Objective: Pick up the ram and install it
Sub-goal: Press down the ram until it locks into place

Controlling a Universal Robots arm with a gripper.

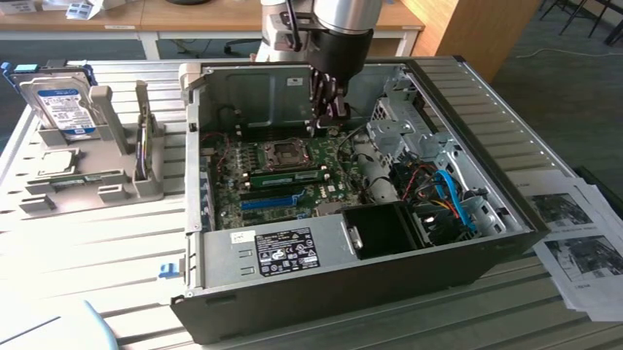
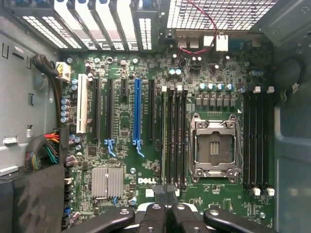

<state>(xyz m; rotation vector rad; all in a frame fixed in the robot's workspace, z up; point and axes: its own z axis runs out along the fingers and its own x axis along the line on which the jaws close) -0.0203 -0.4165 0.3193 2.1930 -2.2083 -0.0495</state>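
Evidently you kept the gripper [image 1: 329,115] pressed together and empty over the motherboard [image 1: 329,192], near the case's back wall, while the ram [image 1: 287,177] sat in a slot beside the CPU socket [image 1: 288,152], likely for pressing it home.

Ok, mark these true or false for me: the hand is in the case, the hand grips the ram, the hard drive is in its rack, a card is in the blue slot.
1. The hand hangs inside the open computer case, over the motherboard. True.
2. The hand is shut on the ram. False: the hand is shut on nothing, and the green ram sits in a slot beside the CPU socket.
3. The hard drive sits in a grey rack outside the case, on the exterior view's left. True.
4. A card fills the long blue slot. False: the blue slot is empty.
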